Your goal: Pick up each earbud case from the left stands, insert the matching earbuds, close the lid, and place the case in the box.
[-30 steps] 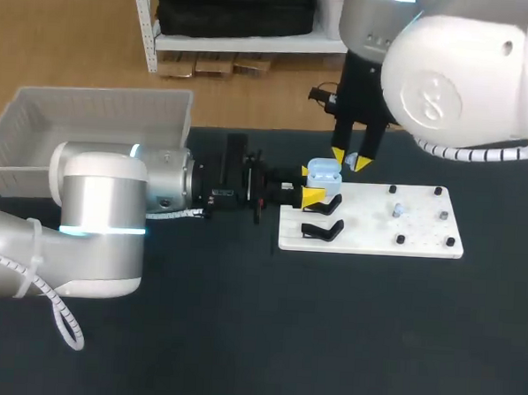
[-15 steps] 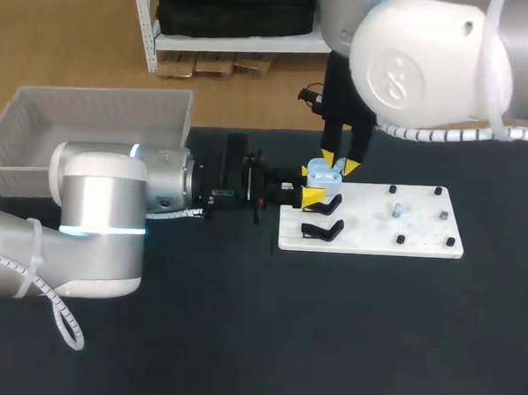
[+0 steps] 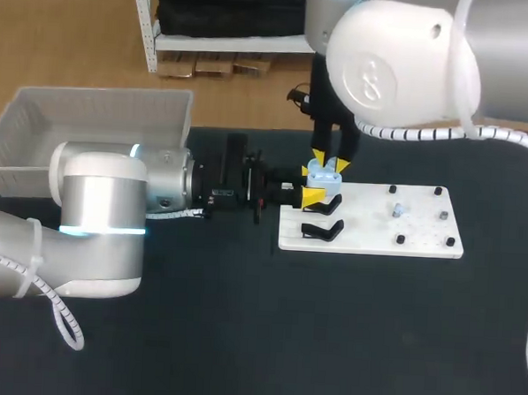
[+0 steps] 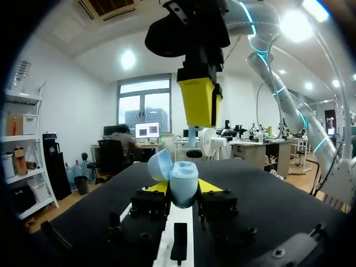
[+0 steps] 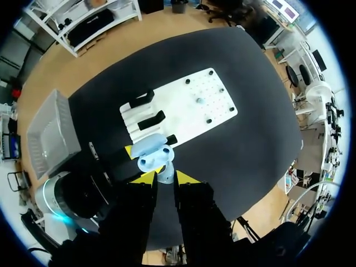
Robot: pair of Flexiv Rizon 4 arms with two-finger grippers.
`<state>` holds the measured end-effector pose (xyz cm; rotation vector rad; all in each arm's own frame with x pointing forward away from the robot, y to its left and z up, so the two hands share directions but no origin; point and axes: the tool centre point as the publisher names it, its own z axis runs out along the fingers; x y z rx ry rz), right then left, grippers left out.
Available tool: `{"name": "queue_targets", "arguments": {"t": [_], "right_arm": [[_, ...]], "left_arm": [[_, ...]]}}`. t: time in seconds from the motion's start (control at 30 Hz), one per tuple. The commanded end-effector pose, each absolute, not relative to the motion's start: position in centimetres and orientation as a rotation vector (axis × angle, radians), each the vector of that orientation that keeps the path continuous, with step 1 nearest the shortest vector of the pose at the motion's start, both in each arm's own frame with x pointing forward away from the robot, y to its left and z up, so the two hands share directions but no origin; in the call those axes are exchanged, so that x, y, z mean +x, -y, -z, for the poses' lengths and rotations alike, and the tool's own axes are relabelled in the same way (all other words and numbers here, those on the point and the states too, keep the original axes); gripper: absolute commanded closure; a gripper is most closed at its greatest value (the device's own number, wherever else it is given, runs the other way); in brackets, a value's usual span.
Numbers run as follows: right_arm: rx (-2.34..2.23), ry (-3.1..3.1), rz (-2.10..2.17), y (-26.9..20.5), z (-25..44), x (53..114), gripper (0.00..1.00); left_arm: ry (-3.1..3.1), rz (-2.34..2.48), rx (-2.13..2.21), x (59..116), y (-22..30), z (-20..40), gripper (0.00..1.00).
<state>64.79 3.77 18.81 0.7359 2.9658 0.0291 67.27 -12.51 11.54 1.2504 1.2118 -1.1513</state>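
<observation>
A light blue earbud case (image 3: 323, 174) with its lid up sits between the yellow tips of my left gripper (image 3: 309, 185), which is shut on it at the left end of the white board (image 3: 369, 228). In the left wrist view the case (image 4: 182, 179) stands upright in that gripper (image 4: 183, 189). Directly above it hangs my right gripper (image 3: 329, 161), shut on a small pale blue earbud (image 4: 192, 133). Seen from the right wrist, the earbud (image 5: 165, 173) is pinched in the gripper (image 5: 165, 178), just over the open case (image 5: 150, 148).
Three black stands (image 3: 322, 216) sit at the board's left end. Another earbud (image 3: 397, 208) and several black pegs are on its right half. A pale bin (image 3: 91, 122) stands at the far left of the table, behind my left arm.
My right arm has swung left, bringing its gripper and earbud from beside the case to right over it. The left arm and case have stayed still.
</observation>
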Motion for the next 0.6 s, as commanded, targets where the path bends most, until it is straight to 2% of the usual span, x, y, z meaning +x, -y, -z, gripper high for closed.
{"name": "queue_targets", "arguments": {"t": [0.03,0.6], "right_arm": [[0.738,-2.962,-0.021,-4.03,-18.53,64.85,1.0],[0.788,-2.949,-0.026,-4.04,-17.74,65.77,1.0]], "left_arm": [[-1.209,1.15,1.247,67.26,12.5,-11.46,1.0],[-1.209,1.15,1.247,67.26,12.5,-11.46,1.0]]}}
